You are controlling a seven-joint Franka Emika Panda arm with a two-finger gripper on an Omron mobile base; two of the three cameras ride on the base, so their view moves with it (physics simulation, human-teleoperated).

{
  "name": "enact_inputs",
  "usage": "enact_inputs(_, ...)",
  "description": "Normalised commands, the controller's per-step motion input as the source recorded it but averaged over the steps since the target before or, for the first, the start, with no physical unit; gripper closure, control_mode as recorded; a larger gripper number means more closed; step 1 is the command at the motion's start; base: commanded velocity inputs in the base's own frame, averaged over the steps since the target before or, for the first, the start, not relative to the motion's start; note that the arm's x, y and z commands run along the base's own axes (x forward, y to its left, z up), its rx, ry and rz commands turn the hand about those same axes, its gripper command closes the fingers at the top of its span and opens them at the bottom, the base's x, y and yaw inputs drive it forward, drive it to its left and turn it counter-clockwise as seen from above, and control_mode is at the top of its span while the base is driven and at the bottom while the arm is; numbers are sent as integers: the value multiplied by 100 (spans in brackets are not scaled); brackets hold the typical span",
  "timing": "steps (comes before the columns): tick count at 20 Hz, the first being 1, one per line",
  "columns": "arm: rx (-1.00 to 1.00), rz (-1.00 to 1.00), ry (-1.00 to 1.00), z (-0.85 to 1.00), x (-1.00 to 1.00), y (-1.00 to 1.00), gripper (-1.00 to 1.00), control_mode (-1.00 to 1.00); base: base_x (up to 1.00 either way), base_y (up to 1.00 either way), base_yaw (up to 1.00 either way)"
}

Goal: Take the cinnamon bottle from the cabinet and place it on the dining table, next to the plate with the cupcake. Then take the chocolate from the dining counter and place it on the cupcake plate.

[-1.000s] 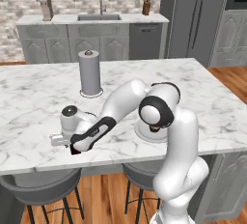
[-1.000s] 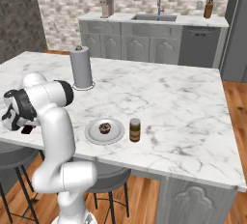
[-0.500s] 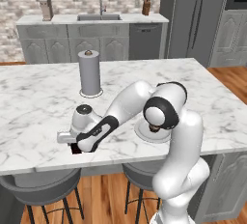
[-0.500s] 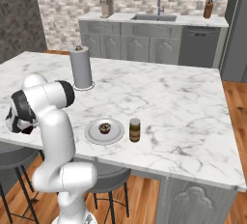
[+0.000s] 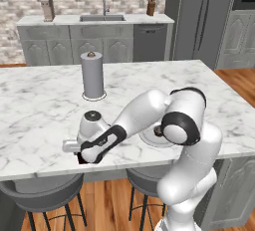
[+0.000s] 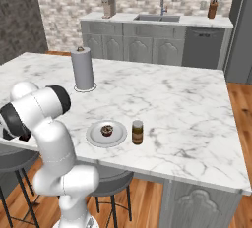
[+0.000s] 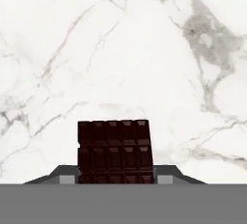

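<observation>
The chocolate [image 7: 115, 150], a dark ridged bar, lies on the white marble counter near its front edge. My gripper [image 7: 116, 178] is shut on it, one dark fingertip on each side. From the left base view the gripper [image 5: 85, 156] hangs low over the counter's near edge, with the chocolate [image 5: 81, 159] dark beneath it. The cinnamon bottle [image 6: 137, 132] stands upright on the counter just right of the white plate [image 6: 93, 136], which holds the cupcake [image 6: 107, 130]. My forearm crosses in front of the plate [image 5: 148, 139] in the left base view.
A paper towel roll [image 5: 93, 75] stands upright behind the gripper, further in on the counter [image 6: 187, 109]. Grey stools [image 5: 42, 195] sit below the counter's front edge. A sink and cabinets line the back wall.
The jaws have closed on the chocolate. The hand slid slightly right and lower along the front edge, then held still.
</observation>
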Motion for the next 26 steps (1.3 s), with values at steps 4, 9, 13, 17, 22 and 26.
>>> enact_inputs(4,0,1,0,42,-52,-27,100,-100,0,0,0)
enact_inputs(9,-6,3,0,30,-42,-42,100,-100,0,0,0)
enact_inputs(13,-11,5,-3,31,-32,-46,100,-100,0,0,0)
enact_inputs(17,-16,3,-4,40,-15,-46,100,-100,0,0,0)
enact_inputs(22,-12,0,0,60,0,-39,100,-100,0,0,0)
enact_inputs(26,-5,0,0,55,0,-39,100,-100,0,0,0)
